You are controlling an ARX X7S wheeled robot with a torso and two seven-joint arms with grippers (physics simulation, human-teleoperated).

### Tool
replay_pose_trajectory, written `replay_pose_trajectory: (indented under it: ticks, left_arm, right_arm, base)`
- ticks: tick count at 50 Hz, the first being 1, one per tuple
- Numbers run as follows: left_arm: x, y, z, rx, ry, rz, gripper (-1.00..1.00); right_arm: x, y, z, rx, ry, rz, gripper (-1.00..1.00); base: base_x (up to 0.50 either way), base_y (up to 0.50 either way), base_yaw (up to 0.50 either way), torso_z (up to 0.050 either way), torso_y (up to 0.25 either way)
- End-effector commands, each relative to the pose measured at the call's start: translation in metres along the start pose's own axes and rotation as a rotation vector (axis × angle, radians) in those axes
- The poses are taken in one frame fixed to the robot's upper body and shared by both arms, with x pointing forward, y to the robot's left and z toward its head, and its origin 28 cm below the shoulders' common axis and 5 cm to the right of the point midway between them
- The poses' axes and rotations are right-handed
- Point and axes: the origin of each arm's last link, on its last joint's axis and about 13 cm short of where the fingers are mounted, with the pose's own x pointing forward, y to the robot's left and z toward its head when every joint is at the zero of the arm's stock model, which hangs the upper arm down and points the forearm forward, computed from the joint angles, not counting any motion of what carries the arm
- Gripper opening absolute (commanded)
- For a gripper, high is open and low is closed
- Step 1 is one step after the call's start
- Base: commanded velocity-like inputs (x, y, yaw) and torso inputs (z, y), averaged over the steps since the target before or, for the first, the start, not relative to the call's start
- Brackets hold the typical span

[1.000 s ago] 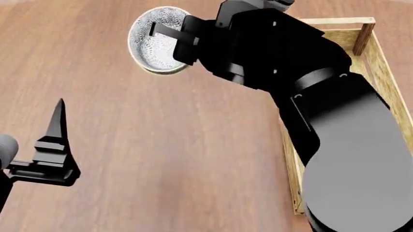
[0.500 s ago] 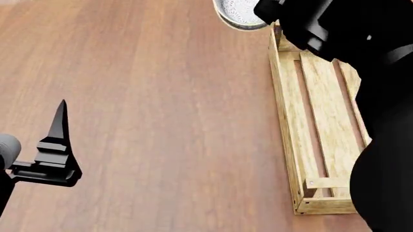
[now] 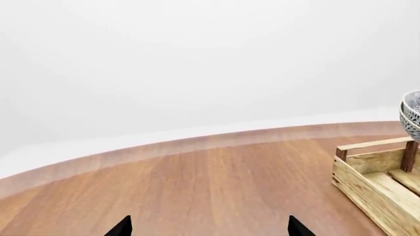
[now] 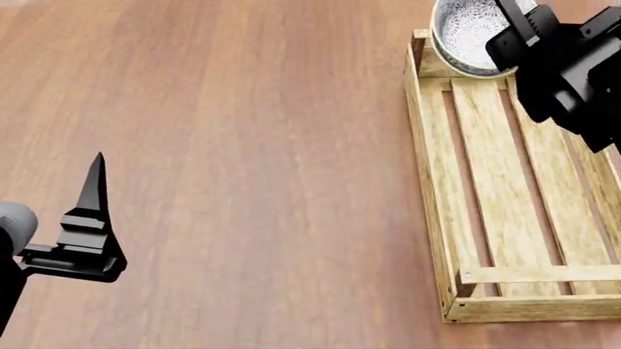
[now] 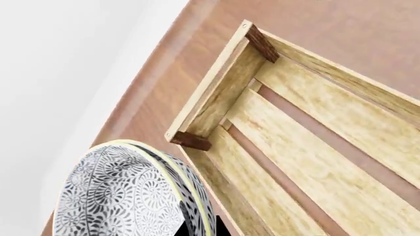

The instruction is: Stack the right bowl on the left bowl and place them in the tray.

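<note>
Two patterned grey-and-white bowls (image 4: 464,35), nested one in the other, hang in my right gripper (image 4: 516,30), which is shut on their rim. They are above the far left corner of the tray (image 4: 428,182), a long light-wood slatted crate at the right. In the right wrist view the stacked bowls (image 5: 121,191) show two rims, pinched by the gripper (image 5: 196,227), with the tray's end wall (image 5: 220,91) below. My left gripper (image 4: 95,190) is open and empty at the near left, over bare table. Its wrist view shows the gripper (image 3: 210,229), the tray (image 3: 367,172) and a bowl edge (image 3: 412,115).
The brown wooden table (image 4: 243,145) stretches left of the tray. The tray's slatted bottom (image 4: 499,182) holds nothing. The table's far edge (image 3: 196,142) meets a plain white background.
My right arm has carried the bowls to the right, from over the table's far middle to above the tray's far left corner, uncovering the tray. The left gripper has barely moved.
</note>
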Motion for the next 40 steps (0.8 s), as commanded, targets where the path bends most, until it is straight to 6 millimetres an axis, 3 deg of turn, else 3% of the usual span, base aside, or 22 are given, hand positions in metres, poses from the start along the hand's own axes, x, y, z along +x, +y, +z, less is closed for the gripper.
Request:
replay_pose_trajectory:
  ticks: [1,19,40]
  left_arm:
    - [0.001,0.001,0.001,-0.005,-0.001,0.001,1.00]
    - [0.000,0.002,0.003,-0.006,-0.006,0.000,1.00]
    - [-0.001,0.002,0.002,-0.007,-0.005,0.001,1.00]
  right_arm:
    - [0.002,-0.015,0.009,0.177,0.003,-0.003,-1.00]
    - [0.000,-0.017,0.014,0.272,0.035,-0.111,-1.00]
    - [0.002,-0.017,0.004,0.210,0.078,-0.165,-1.00]
  base:
    - [0.00,0.00,0.00,0.000,0.000]
    - [0.00,0.00,0.00,0.000,0.001]
    - [0.00,0.00,0.00,0.000,0.000]
